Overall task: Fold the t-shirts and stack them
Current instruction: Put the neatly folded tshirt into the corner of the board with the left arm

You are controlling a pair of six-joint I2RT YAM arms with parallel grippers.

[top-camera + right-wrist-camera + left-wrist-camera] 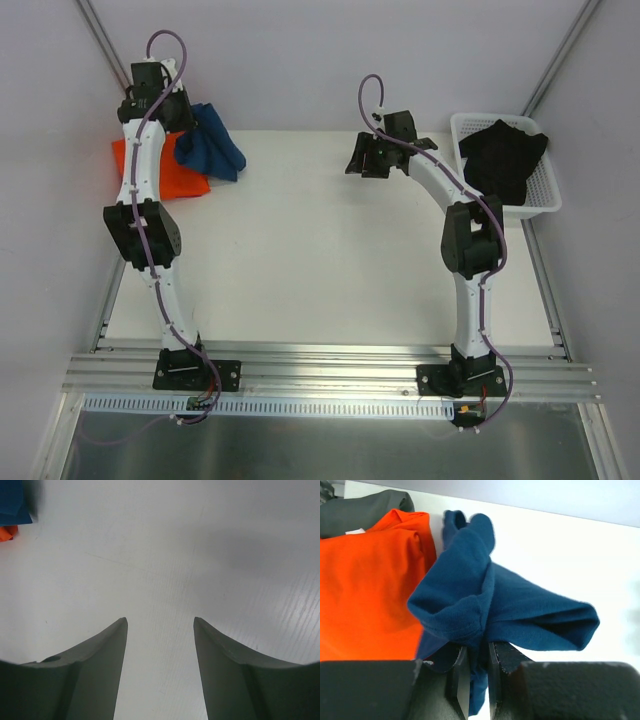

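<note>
The navy blue t-shirt (485, 600) hangs bunched and crumpled at the table's far left, and my left gripper (477, 655) is shut on a fold of it. From above, the same blue t-shirt (212, 147) droops beside the left gripper (183, 122). The orange t-shirt (365, 580) lies flat just left of it, partly under the left arm (140, 170) in the top view, where the orange t-shirt (180, 180) shows past the arm. My right gripper (160, 622) is open over bare table, holding nothing; from above the right gripper (354, 160) sits at the far middle.
A white basket (545, 205) at the far right holds a black garment (505, 160). A dark grey cloth (365, 507) lies behind the orange shirt. Grey walls close in the left, right and far sides.
</note>
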